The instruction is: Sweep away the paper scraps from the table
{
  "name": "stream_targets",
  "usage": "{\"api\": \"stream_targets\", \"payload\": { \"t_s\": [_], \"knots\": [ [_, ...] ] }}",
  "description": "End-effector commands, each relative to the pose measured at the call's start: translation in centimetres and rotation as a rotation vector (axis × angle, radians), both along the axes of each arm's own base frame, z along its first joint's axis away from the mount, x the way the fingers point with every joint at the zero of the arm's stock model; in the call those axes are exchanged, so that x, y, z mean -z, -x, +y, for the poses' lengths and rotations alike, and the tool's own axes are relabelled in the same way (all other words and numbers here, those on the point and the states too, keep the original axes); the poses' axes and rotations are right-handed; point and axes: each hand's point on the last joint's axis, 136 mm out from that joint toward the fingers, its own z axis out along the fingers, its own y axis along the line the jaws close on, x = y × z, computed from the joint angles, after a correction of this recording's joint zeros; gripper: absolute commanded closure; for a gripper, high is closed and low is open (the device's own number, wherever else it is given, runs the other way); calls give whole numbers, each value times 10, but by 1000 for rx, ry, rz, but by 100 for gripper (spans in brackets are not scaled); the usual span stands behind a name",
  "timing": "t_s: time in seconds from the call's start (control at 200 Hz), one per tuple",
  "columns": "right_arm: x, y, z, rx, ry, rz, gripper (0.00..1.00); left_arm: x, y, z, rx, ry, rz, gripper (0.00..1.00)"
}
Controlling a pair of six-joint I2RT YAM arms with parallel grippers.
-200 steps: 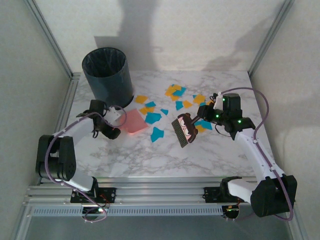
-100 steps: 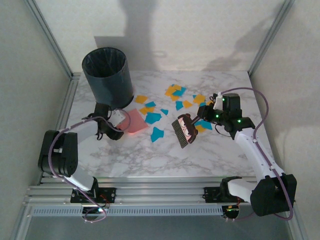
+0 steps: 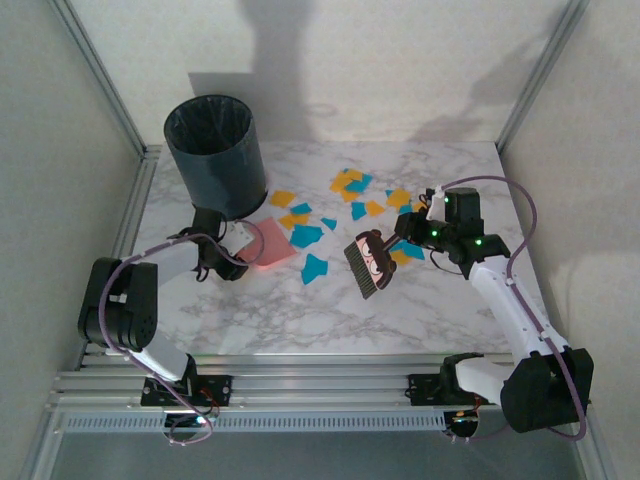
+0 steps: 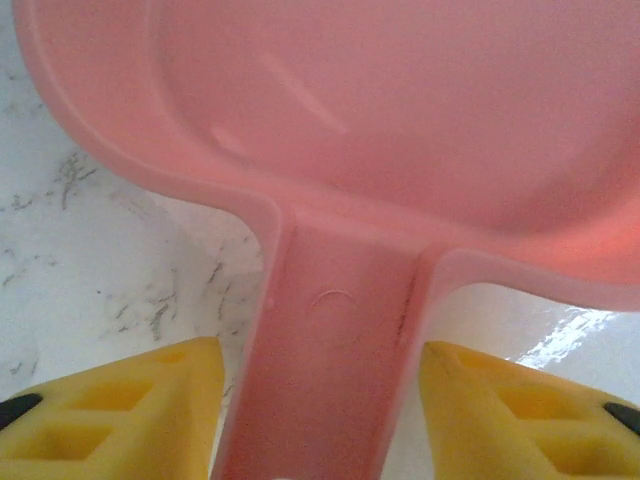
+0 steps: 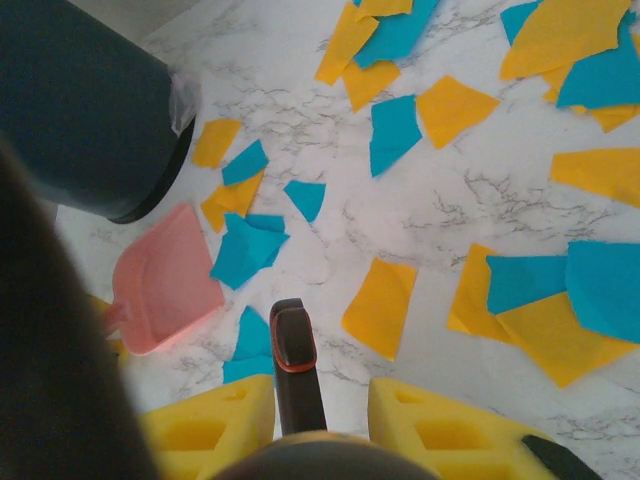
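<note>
Left gripper [image 4: 320,405]: fingers [image 4: 120,410] straddled handle of pink dustpan [image 4: 400,130], close on both sides; clamped or not, could not tell. Dustpan lay flat at table [image 3: 300,320] 9 o'clock, dark bin [image 3: 215,150] at its 11. Right gripper [image 5: 320,415]: jaws pinched on brush [image 3: 367,262] handle. Paper scraps [image 3: 315,268], orange and teal, were strewn from table centre toward 1 o'clock, some touching dustpan's mouth.
</note>
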Motion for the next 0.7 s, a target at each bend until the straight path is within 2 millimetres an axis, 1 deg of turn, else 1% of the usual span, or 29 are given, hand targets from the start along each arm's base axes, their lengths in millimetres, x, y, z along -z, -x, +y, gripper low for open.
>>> {"api": "stream_targets", "payload": {
  "t_s": [0.0, 0.16, 0.205, 0.23, 0.29, 0.33, 0.406, 0.431, 0.456, 0.616, 0.671, 0.696],
  "knots": [
    [-17, -9, -2, 18, -13, -43, 85, 6, 9, -4, 9, -1, 35, 49],
    [-14, -8, -2, 18, -9, -35, 85, 0, 9, -9, 22, 11, 33, 61],
    [-13, -8, -2, 18, -8, -33, 85, -1, 10, -10, 26, 11, 37, 71],
    [-13, -8, -2, 18, -8, -32, 85, -2, 11, -12, 30, 13, 40, 74],
    [-12, -8, -2, 18, -7, -31, 85, -2, 12, -15, 36, 18, 47, 74],
    [-11, -7, -3, 18, -6, -28, 85, -2, 14, -16, 40, 17, 54, 77],
    [-11, -7, -2, 17, -6, -28, 85, -3, 17, -20, 45, 16, 66, 79],
    [-11, -7, -3, 17, -5, -28, 85, -4, 18, -21, 47, 15, 68, 81],
    [-10, -6, -2, 15, -4, -27, 85, -4, 20, -22, 48, 17, 73, 81],
    [-10, -5, -2, 11, -4, -27, 85, -19, 28, -27, 47, 22, 87, 82],
    [-11, -5, -2, 9, -6, -29, 85, -26, 31, -28, 49, 24, 96, 84],
    [-12, -5, -2, 8, -8, -32, 85, -29, 33, -29, 47, 25, 101, 87]
  ]
}}
